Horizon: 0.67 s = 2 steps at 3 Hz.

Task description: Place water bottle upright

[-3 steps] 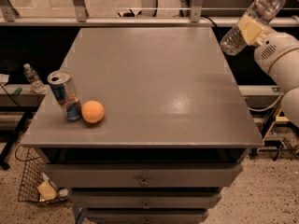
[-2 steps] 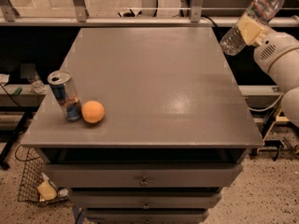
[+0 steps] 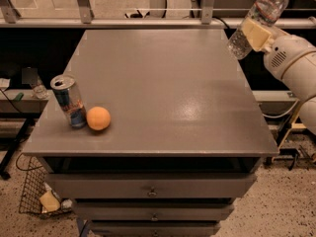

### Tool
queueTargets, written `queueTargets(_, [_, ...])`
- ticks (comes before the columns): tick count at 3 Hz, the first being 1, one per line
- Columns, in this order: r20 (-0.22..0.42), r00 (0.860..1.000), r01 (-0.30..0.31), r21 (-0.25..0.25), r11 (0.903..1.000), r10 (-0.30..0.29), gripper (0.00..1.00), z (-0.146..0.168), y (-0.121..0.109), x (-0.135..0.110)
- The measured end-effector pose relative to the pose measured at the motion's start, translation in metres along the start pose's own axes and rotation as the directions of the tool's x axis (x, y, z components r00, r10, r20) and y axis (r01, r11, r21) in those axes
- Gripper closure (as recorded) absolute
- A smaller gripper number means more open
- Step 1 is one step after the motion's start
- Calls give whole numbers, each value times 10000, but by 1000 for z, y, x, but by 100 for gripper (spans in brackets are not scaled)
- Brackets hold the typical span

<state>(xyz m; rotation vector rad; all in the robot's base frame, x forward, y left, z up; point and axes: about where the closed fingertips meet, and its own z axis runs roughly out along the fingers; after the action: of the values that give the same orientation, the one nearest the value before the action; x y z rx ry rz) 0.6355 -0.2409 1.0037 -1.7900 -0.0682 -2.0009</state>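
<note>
The water bottle point(image 3: 257, 19) is clear ribbed plastic with a white cap and a red-white-blue label band. It is held tilted in the air at the top right, cap up and to the right, its base over the table's right edge. My gripper point(image 3: 256, 33) is shut on the bottle's middle, with a cream pad point(image 3: 254, 32) across it. The white arm point(image 3: 295, 63) reaches in from the right.
A grey table point(image 3: 163, 88) with drawers below fills the view. A blue-and-silver drink can point(image 3: 68, 100) and an orange point(image 3: 98, 118) stand near its left front edge. A small clear bottle point(image 3: 38, 88) sits off the table at left. A metal rail point(image 3: 148, 22) runs behind.
</note>
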Motion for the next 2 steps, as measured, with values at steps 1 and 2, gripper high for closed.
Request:
queueTargets(1, [243,9989,371,1211,9919,-404,100,-7,-17,-1])
queueTargets(2, [586,9915,1020,2038,9737,-1161,100,-13,-28,-6])
